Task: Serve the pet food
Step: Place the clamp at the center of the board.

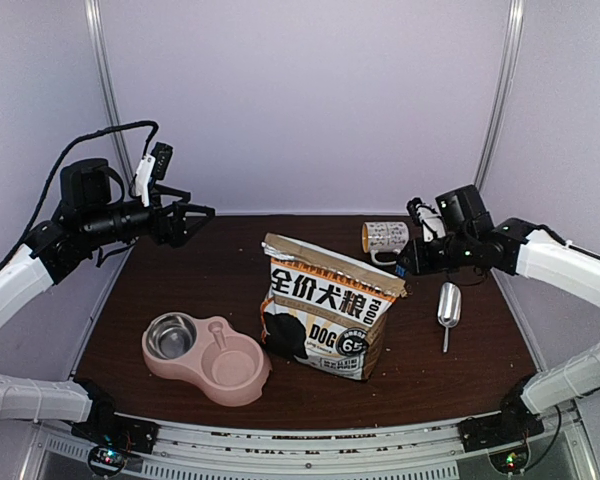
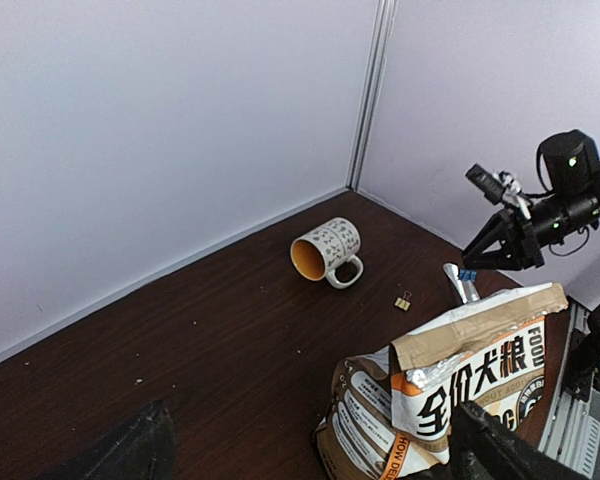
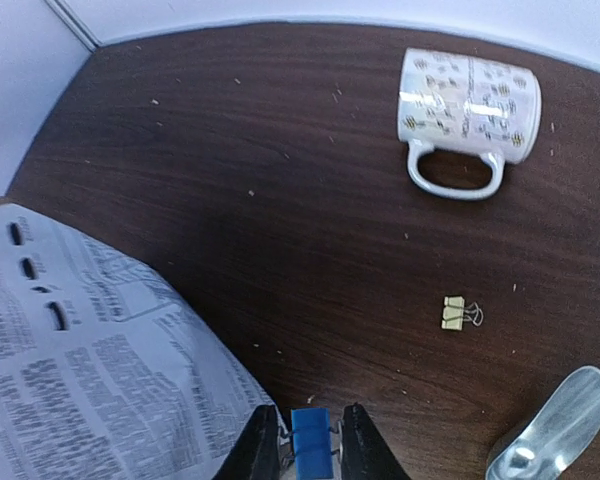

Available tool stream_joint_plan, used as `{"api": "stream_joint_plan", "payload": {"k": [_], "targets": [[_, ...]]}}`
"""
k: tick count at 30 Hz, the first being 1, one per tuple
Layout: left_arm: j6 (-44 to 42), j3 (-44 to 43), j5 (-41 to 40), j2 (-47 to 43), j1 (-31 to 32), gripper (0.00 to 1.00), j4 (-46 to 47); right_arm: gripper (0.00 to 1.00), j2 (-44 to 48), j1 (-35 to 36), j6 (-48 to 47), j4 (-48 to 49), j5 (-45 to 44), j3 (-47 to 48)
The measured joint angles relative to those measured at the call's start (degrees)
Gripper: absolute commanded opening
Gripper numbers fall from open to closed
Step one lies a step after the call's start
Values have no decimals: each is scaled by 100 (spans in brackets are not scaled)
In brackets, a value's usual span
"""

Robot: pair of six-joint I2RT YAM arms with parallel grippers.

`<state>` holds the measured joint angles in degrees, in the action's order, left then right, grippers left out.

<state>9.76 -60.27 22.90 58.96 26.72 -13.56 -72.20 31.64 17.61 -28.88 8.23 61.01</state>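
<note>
Top: bag (image 1: 325,310) upright on tabletop (image 1: 180,280), pet food unseen, presumably inside; left claw (image 1: 202,220) spread wide, empty. Left wrist: bag mouth looks loosely folded. Right wrist: right claw (image 3: 310,415) pinches blue binder clip (image 3: 311,445). Risk: a nudged bag tips, spilling pet food.

You have one dog-food bag (image 1: 325,310) standing mid-table on the one table (image 1: 450,380). One pink double bowl (image 1: 212,385) sits towards the near-left corner; count two wells in it, one of them lined with steel. There is one metal scoop (image 1: 448,305) near the right edge and one mug (image 1: 385,237) lying on its side near the far edge. Binder clips come to two: one gold clip (image 3: 460,313) lying on the table between mug and scoop, and one blue clip (image 3: 311,432) pinched in the right gripper (image 3: 311,455). Arms come to two as well, the left arm (image 1: 100,222) and the right arm (image 1: 545,258), one at each near corner.
</note>
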Motion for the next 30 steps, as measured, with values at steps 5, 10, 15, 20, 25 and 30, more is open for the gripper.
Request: {"api": "stream_joint_plan", "payload": {"k": [5,10,15,20,25,30], "targets": [[0,0,2,0,0,98,0,21,-680,-275,212,664,-127,-704],[0,0,0,0,0,98,-2,23,-1331,-474,396,1209,-254,-876],[0,0,2,0,0,98,-2,24,-1705,-533,586,1709,-409,-960],[0,0,2,0,0,98,0,32,-1976,-579,704,2098,-461,-1016],[-2,0,0,0,0,98,-2,48,-2258,-627,826,2332,-472,-1056],[-2,0,2,0,0,98,-2,55,-2295,-651,859,2492,-461,-1141]]}}
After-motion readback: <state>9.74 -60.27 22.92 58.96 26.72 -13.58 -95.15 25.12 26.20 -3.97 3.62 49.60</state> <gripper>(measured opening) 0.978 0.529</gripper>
